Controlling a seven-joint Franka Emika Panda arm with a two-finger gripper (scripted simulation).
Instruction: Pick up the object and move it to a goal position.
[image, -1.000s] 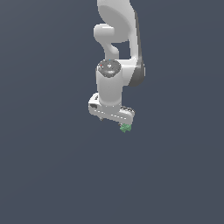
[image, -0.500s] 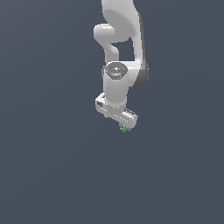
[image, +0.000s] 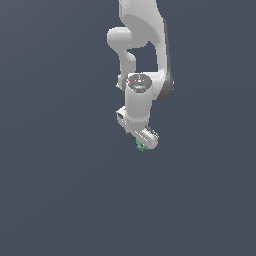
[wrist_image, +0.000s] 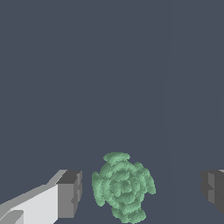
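The white end effector (wrist_image: 140, 190) stands open, its dark grey fingertips (wrist_image: 70, 192) spread wide apart. The small knobbly green lump (wrist_image: 123, 187) sits between them, touching neither, just beneath the white arm (image: 142, 75).

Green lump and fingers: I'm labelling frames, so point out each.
Green lump (wrist_image: 123, 187), wrist view, on its bumpy middle.
Fingers (wrist_image: 69, 194), wrist view, on one finger's dark pad.
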